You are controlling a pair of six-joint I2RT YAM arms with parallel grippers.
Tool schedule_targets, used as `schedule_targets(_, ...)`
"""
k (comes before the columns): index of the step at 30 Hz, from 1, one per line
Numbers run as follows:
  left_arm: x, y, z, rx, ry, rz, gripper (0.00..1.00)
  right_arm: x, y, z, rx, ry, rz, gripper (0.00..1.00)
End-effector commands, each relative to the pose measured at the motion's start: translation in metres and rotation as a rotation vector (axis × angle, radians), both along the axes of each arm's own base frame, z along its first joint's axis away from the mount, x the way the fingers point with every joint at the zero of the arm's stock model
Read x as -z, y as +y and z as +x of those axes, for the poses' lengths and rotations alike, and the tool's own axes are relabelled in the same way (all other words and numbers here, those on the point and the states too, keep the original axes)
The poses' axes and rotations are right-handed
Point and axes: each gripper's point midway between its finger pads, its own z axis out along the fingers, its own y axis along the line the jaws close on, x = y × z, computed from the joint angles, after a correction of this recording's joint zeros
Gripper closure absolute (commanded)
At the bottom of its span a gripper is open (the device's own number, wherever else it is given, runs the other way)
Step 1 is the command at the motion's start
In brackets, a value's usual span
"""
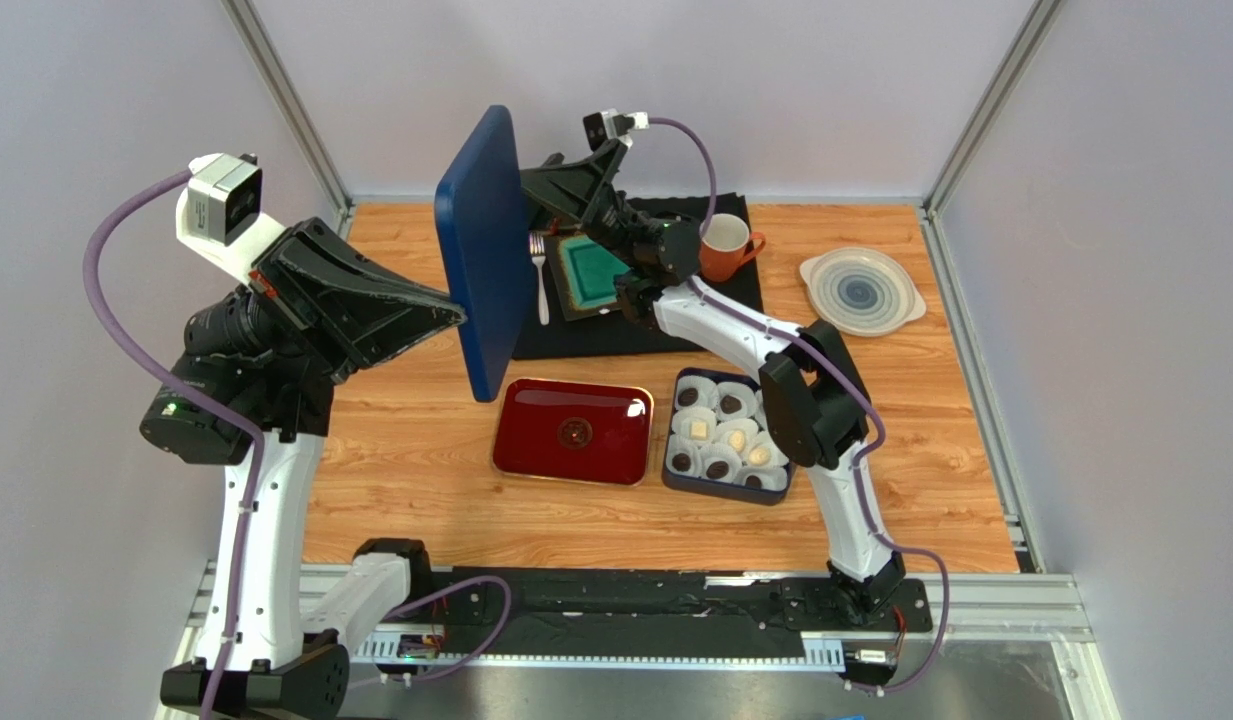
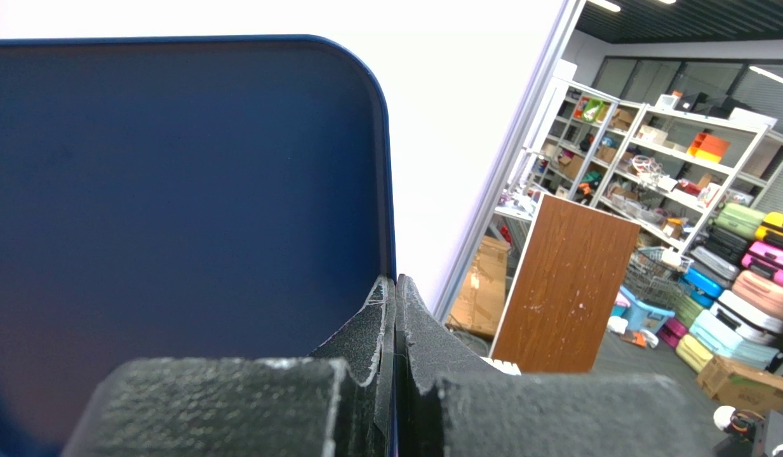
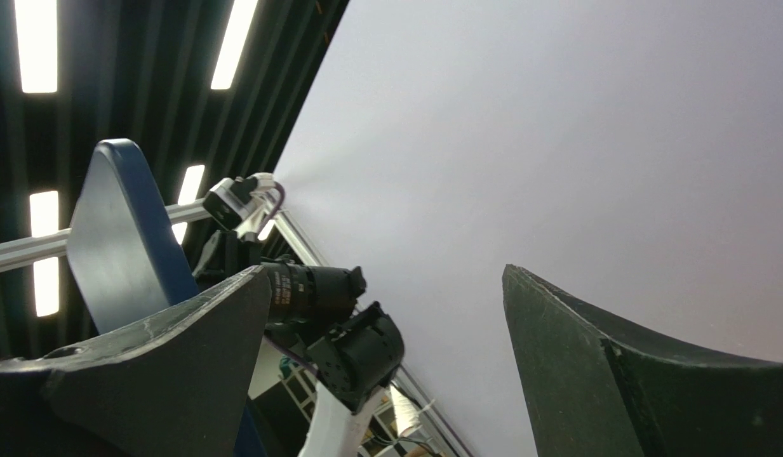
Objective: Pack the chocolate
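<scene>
The chocolate (image 1: 723, 437), dark brown and cream pieces in white paper cups, fills a navy box (image 1: 672, 450) on the table in the top view. My left gripper (image 1: 454, 317) is shut on the edge of the box's flat blue lid (image 1: 484, 248) and holds it upright, high above the table. In the left wrist view the fingers (image 2: 366, 328) pinch the lid (image 2: 176, 190) at its right edge. My right gripper (image 1: 550, 183) is raised beside the lid, open and empty. In the right wrist view (image 3: 385, 276) it points upward, with the lid (image 3: 118, 238) at the left.
A red tray (image 1: 535, 446) lies left of the box. At the back, a black mat (image 1: 661, 333) carries a green-topped item (image 1: 592, 273), a fork (image 1: 541, 278) and an orange mug (image 1: 724, 245). A pale plate (image 1: 861, 288) lies at back right.
</scene>
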Motion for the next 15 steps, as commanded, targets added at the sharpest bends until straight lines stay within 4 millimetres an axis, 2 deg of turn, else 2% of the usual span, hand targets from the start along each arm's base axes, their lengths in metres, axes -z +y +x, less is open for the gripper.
schedule_targets(1,-0.004,0.002,-0.005,0.005,-0.027,-0.04,1.0,-0.069,-0.049,-0.062,-0.067,-0.217,0.247,0.06)
schedule_targets(3,-0.002,0.002,-0.004,0.003,-0.027,-0.038,1.0,-0.069,-0.052,-0.063,-0.071,-0.206,0.243,0.06)
schedule_targets(4,-0.001,0.002,-0.004,0.005,-0.027,-0.038,1.0,-0.076,-0.058,-0.069,-0.067,-0.219,0.25,0.07)
schedule_targets(5,-0.002,0.002,-0.005,0.004,-0.031,-0.04,1.0,-0.071,-0.058,-0.065,-0.058,-0.2,0.234,0.07)
schedule_targets(8,-0.004,0.002,-0.006,0.003,-0.04,-0.042,1.0,-0.077,-0.071,-0.063,-0.027,-0.163,0.251,0.07)
schedule_targets(15,-0.004,0.002,-0.007,0.002,-0.051,-0.04,1.0,-0.086,-0.08,-0.083,-0.035,-0.192,0.249,0.08)
